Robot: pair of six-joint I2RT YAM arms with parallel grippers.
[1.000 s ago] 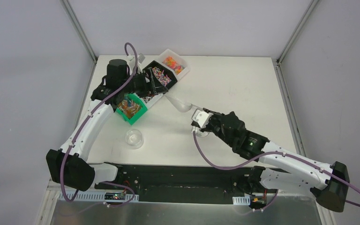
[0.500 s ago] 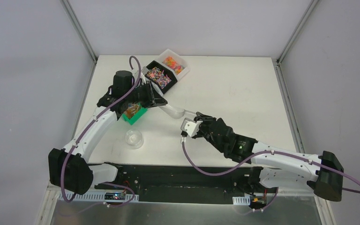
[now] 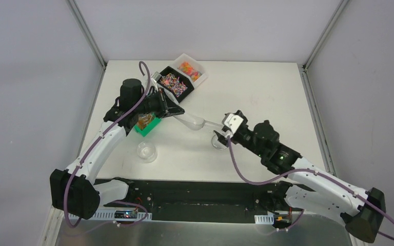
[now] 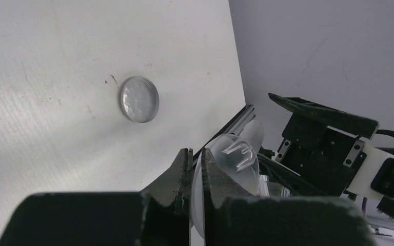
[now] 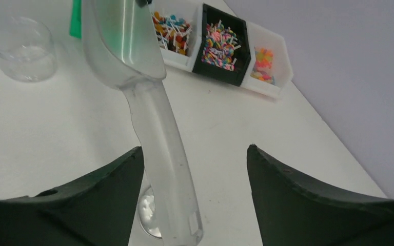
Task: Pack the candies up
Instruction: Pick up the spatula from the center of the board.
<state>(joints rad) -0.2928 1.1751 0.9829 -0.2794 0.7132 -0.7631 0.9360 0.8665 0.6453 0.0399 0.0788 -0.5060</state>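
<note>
Handover: the left fingers have closed, pinching the clear scoop by its bowl; the right fingers have spread off its handle. Candies sit in far-left bins; the scoop's load is indiscernible.

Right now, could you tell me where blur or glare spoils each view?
Right wrist: the right gripper is a dark, unfocused mass and glare streaks the scoop; left wrist: the left gripper blurs up close, the lid is sharp; top external: evenly lit.

A see-through scoop over a white table with a jar and little bins.
The round lid lies flat, away from the jar.
</note>
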